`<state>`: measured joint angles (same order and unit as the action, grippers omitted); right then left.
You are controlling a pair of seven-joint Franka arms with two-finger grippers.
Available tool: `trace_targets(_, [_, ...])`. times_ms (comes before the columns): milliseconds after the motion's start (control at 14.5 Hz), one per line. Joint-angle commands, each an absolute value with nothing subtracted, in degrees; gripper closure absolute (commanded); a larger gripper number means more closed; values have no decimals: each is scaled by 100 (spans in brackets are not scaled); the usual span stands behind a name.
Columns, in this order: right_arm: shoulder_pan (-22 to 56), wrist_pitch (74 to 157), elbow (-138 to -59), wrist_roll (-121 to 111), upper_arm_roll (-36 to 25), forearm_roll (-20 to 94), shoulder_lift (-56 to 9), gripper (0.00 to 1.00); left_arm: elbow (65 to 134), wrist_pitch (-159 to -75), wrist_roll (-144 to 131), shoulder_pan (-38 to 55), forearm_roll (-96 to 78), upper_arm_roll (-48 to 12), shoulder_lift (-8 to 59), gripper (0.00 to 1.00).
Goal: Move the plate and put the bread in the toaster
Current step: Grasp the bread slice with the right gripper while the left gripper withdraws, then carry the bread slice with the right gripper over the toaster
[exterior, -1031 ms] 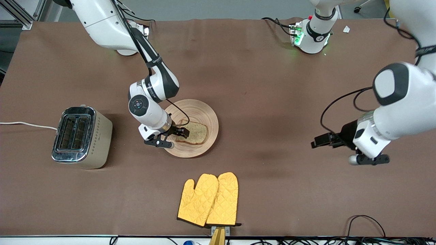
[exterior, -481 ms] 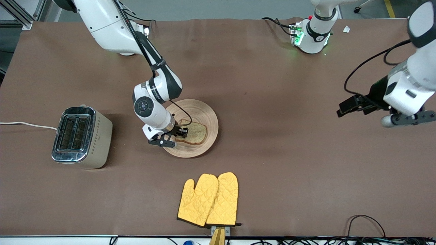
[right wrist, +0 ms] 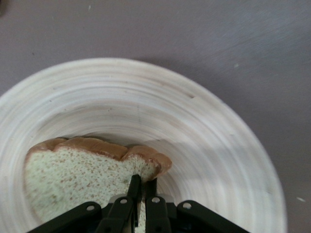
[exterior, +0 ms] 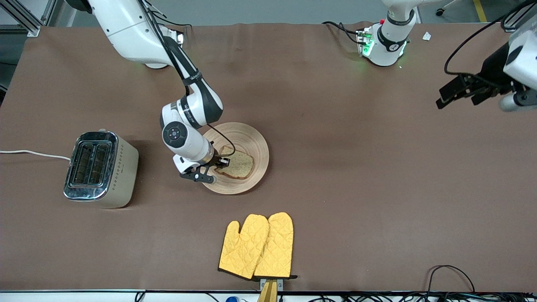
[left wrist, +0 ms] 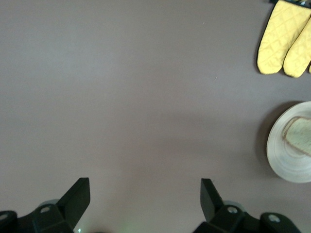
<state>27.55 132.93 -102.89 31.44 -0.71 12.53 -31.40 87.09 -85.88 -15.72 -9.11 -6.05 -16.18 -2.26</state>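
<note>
The tan wooden plate (exterior: 250,138) lies mid-table with the bread (exterior: 240,165) on it. My right gripper (exterior: 221,162) is low over the plate's edge nearest the toaster and is shut on the bread's crust edge. In the right wrist view the fingers (right wrist: 134,187) pinch the slice (right wrist: 77,172) on the plate (right wrist: 204,126). The cream toaster (exterior: 100,167) stands at the right arm's end of the table, slots up. My left gripper (exterior: 447,97) is open and empty, raised over the left arm's end; it also shows in the left wrist view (left wrist: 146,196).
A pair of yellow oven mitts (exterior: 258,245) lies nearer to the front camera than the plate. The toaster's white cord (exterior: 33,153) runs off the table edge. The left wrist view shows the mitts (left wrist: 284,39) and the plate (left wrist: 284,162) far off.
My left arm has lifted and swung away toward its own base. My right gripper has stayed at the bread's edge on the plate, shifting only slightly.
</note>
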Motion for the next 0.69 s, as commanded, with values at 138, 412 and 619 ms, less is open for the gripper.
trace_targets(138, [2698, 10641, -8916, 2981, -903, 882, -2461, 100, 9447, -8438, -1468, -747, -510, -1397, -1062, 0])
trace_targets(412, [2488, 8406, -7587, 1508, -1028, -971, -2487, 100, 9738, -8438, -1459, -756, -379, -1406, -1397, 0])
trace_targets(619, [2399, 8165, -7611, 196, -1037, -2586, -2461, 99, 9721, -8438, -1441, -616, 113, -1459, -1424, 0])
